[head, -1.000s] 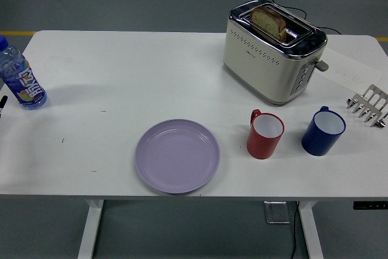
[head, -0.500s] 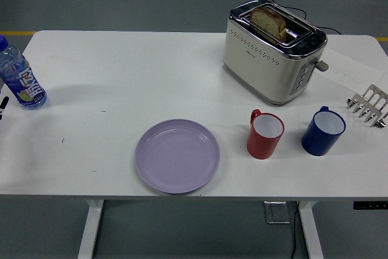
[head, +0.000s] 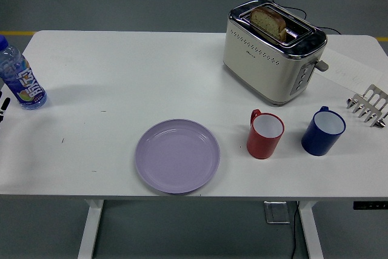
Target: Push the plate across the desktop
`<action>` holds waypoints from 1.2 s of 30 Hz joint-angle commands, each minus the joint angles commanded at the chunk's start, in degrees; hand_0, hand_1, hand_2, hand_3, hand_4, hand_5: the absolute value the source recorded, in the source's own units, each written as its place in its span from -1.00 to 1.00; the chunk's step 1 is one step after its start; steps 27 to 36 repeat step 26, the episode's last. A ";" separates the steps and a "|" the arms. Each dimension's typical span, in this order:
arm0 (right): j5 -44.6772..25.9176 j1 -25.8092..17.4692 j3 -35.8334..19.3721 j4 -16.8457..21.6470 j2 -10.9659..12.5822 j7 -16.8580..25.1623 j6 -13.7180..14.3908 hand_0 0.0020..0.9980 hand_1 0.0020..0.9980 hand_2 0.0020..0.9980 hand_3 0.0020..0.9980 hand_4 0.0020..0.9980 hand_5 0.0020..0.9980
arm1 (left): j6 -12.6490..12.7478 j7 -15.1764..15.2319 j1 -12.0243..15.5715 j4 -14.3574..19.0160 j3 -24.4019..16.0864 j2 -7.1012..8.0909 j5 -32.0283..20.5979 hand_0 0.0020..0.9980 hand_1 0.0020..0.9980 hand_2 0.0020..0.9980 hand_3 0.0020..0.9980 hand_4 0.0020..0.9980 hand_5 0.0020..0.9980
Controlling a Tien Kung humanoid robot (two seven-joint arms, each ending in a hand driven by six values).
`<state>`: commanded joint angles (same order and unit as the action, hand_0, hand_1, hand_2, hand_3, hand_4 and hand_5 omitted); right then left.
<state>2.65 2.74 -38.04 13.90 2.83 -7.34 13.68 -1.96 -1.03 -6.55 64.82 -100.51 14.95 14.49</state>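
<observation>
Plate (head: 177,156) untouched, red mug (head: 265,134) beside

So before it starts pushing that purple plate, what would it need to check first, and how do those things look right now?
1. Plate flat on the table, fully on the surface: ok, though close to the near edge.
2. Plate empty, nothing to spill: ok.
3. Free room to the plate's left and behind it: ok.
4. Free room to its right: not ok, the red cup stands close by, with the blue cup further along.
5. A robot hand in place at the plate's rim: not ok, only a dark sliver shows at the left edge, near the water bottle.
6. Toaster well behind the plate's path: ok.
</observation>
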 joint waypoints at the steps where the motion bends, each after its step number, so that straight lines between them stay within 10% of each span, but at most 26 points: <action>1: 0.00 -0.01 0.01 0.00 0.00 0.01 -0.01 0.18 0.05 0.23 0.22 -0.33 0.09 | 0.06 0.05 0.00 0.01 -0.01 0.01 0.08 -0.37 -0.01 0.02 0.25 0.12 1.00; 5: -0.32 -0.01 0.21 -0.03 -0.01 0.14 -0.08 0.18 0.05 0.23 0.22 -0.33 0.09 | 0.30 0.44 -0.05 -0.03 0.01 0.01 0.65 -0.37 -0.01 0.02 0.25 0.12 1.00; 6: -0.37 0.00 0.23 -0.03 -0.02 0.15 -0.08 0.18 0.05 0.23 0.22 -0.33 0.09 | 0.28 0.52 -0.05 -0.04 0.02 0.02 0.85 -0.67 -0.56 -0.57 -0.34 0.15 1.00; 11: -0.65 0.08 0.43 -0.06 -0.03 0.26 -0.15 0.18 0.05 0.23 0.22 -0.33 0.09 | -0.01 0.70 -0.12 -0.15 0.26 -0.06 2.78 -0.67 -0.56 -0.57 -0.34 0.15 1.00; 12: -0.67 0.09 0.43 -0.06 -0.03 0.27 -0.16 0.18 0.05 0.23 0.22 -0.33 0.09 | -0.04 0.67 -0.12 -0.16 0.29 -0.06 2.98 -0.84 -0.92 -0.92 -0.75 0.56 1.00; 16: -0.75 0.21 0.51 -0.09 0.01 0.31 -0.23 0.18 0.05 0.23 0.22 -0.33 0.09 | 0.97 0.69 -0.30 0.08 0.88 -0.05 5.23 -0.84 -0.92 -0.92 -0.75 0.56 1.00; 23: -1.07 0.48 0.70 -0.11 0.05 0.44 -0.27 0.18 0.05 0.22 0.22 -0.33 0.09 | 15.32 4.90 -0.66 0.60 1.41 -0.12 0.56 -1.00 -1.00 -1.00 -1.00 0.88 1.00; 36: -0.99 0.55 0.66 -0.12 0.06 0.42 -0.29 0.18 0.05 0.22 0.22 -0.33 0.09 | 16.29 4.30 -0.64 0.95 1.56 -0.22 -0.96 -1.00 -1.00 -1.00 -1.00 0.88 1.00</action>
